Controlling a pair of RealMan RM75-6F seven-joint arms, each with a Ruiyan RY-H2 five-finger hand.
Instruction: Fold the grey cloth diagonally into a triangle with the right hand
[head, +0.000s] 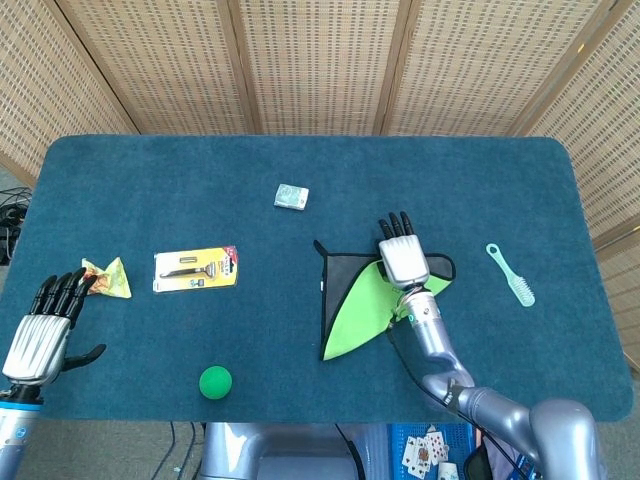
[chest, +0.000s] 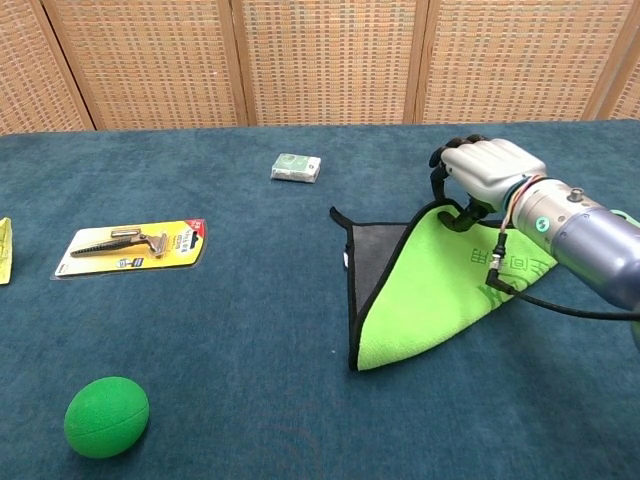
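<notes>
The grey cloth (head: 345, 274) (chest: 380, 250) lies right of the table's middle. Its green underside (head: 360, 312) (chest: 430, 290) is turned up and drawn over most of it, leaving a grey wedge at the left. My right hand (head: 402, 258) (chest: 485, 170) sits at the cloth's far edge, fingers curled down and pinching the corner of the green flap. My left hand (head: 45, 325) hovers at the table's near left edge with fingers apart and nothing in it; the chest view does not show it.
A green ball (head: 215, 382) (chest: 106, 416) sits near the front edge. A yellow razor pack (head: 195, 268) (chest: 130, 246) and a snack wrapper (head: 106, 279) lie left. A small box (head: 291, 197) (chest: 296, 167) is beyond the cloth. A green brush (head: 511, 274) lies right.
</notes>
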